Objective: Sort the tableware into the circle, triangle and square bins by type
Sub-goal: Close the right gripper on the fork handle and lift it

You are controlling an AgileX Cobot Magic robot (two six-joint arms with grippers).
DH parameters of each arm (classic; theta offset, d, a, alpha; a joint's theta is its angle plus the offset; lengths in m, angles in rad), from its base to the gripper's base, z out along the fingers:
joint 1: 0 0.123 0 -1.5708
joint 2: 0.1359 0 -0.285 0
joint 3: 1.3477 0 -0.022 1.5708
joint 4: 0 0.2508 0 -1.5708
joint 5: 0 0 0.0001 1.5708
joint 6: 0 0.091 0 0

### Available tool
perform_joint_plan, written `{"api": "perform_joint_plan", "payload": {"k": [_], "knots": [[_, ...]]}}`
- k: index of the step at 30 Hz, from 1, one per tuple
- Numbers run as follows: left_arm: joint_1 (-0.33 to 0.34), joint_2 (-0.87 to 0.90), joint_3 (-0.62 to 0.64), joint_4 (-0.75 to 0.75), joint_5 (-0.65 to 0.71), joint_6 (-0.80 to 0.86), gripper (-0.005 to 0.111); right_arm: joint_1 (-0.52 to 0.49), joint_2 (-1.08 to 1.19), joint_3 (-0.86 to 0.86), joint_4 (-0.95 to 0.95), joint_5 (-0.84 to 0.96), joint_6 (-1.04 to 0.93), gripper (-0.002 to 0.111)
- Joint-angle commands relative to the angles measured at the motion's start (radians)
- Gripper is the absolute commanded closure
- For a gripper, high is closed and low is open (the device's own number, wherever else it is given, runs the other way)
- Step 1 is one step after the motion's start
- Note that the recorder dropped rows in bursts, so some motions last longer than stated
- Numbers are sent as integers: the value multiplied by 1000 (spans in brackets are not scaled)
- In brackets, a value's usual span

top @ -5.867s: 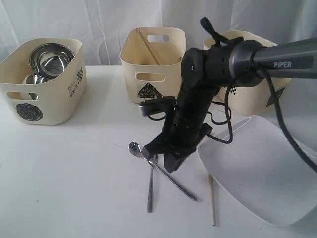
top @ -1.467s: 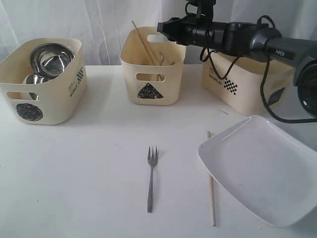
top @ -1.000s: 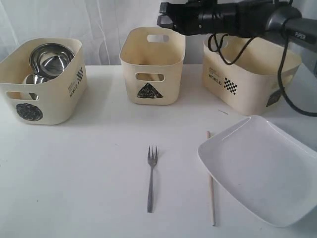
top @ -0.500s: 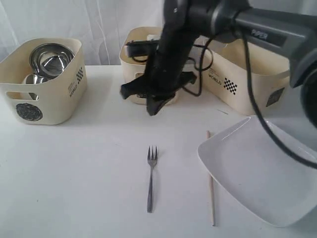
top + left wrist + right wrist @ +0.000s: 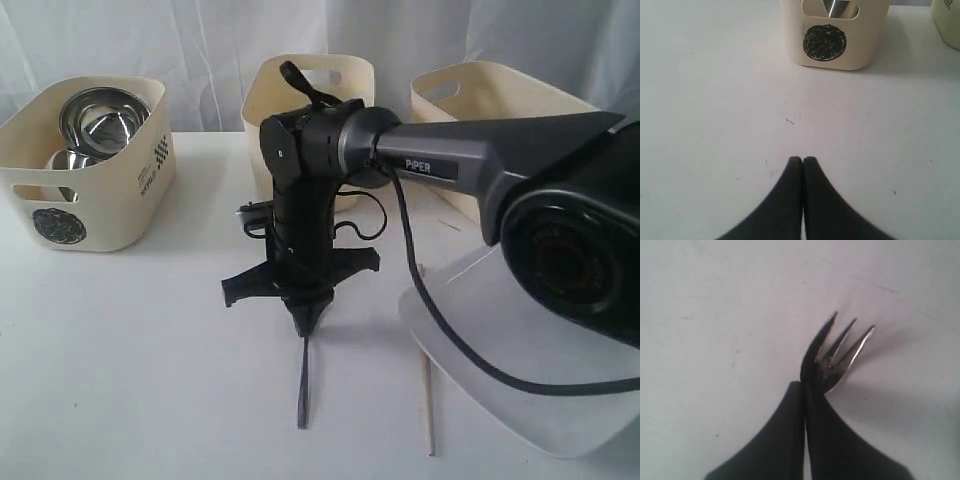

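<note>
Three cream bins sit along the far side: the left bin [image 5: 100, 200], the middle bin [image 5: 335, 65] and the right bin [image 5: 495, 105]. The left bin has shiny steel pieces [image 5: 95, 118] nested in it, at least two, but an exact count isn't possible tbh. Out on the table [image 5: 150, 350] it's one of each: one fork [image 5: 302, 385], one wooden chopstick [image 5: 428, 400], and one white plate [image 5: 520, 400] near right. One robot arm [image 5: 300, 200] shows in the wide shot. There are two grippers total, the left gripper [image 5: 802, 160] and the right gripper [image 5: 804, 385].
</note>
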Motion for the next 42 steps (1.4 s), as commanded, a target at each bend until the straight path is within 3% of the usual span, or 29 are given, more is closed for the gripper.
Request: {"api": "perform_joint_plan", "payload": {"k": [1,6,9,16,25,38,42], "knots": [[-7,-5,4,-1,-3,-1,107,-3,-51,5,-17,1,-5,108],[-7,-5,4,-1,-3,-1,107,54,-170,85,-145,1,89,108],[-7,-5,4,-1,-3,-1,107,119,-268,205,-206,-90,127,108],[-7,-5,4,-1,-3,-1,107,181,-330,376,-202,-228,82,107],[-7,-5,4,-1,-3,-1,107,181,-250,384,-165,-245,96,69],[-7,-5,4,-1,-3,-1,107,169,-166,384,-169,-284,201,68],[-7,-5,4,-1,-3,-1,107,167,-160,384,-169,-312,158,74]]}}
